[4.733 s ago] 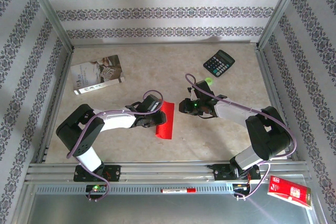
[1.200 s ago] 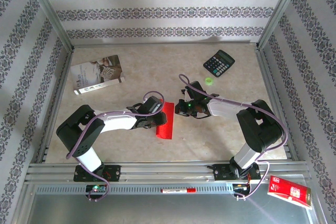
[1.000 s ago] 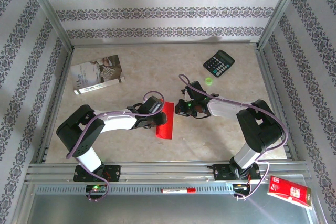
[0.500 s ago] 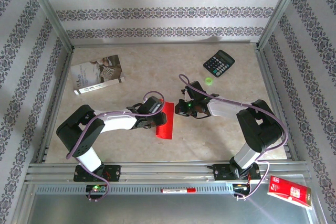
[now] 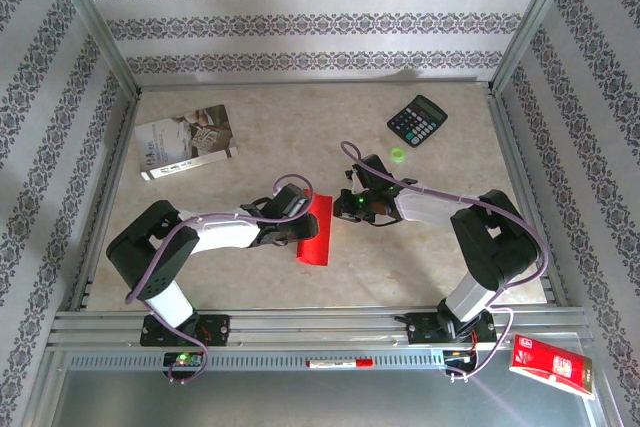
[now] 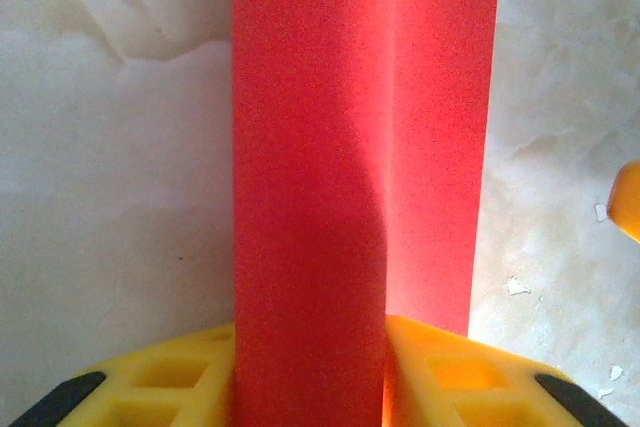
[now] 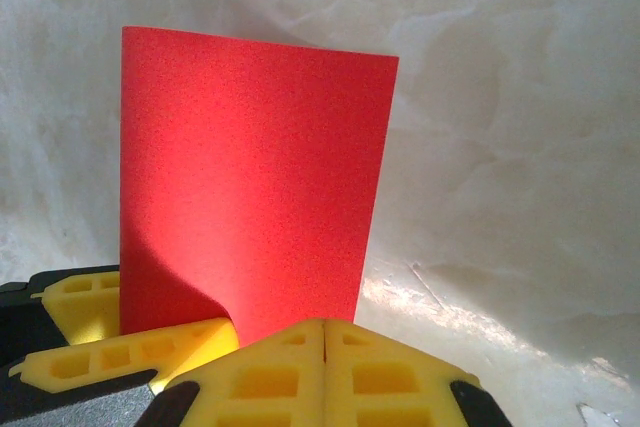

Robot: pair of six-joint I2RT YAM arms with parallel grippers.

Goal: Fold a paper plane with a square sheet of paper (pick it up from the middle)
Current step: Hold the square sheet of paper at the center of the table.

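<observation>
The square sheet of paper point(image 5: 318, 232) is bright red and lies folded into a narrow strip on the table between the two arms. My left gripper point(image 5: 300, 230) reaches it from the left. In the left wrist view the sheet of paper point(image 6: 310, 147) rises in a hump that fills the gap between the yellow fingers point(image 6: 150, 387) of my left gripper point(image 6: 310, 392), touching both. My right gripper point(image 5: 343, 205) is at the strip's right edge. In the right wrist view my right gripper point(image 7: 325, 325) is shut, empty, its tips at the near edge of the sheet of paper point(image 7: 250, 177).
A black calculator point(image 5: 417, 120) and a small green ring point(image 5: 398, 155) lie at the back right. A grey-white booklet point(image 5: 186, 141) sits at the back left. A glossy red packet point(image 5: 552, 368) rests on the front ledge, off the table.
Since the earliest frame my right gripper has moved left up to the paper's edge. Over the last second nothing has visibly moved.
</observation>
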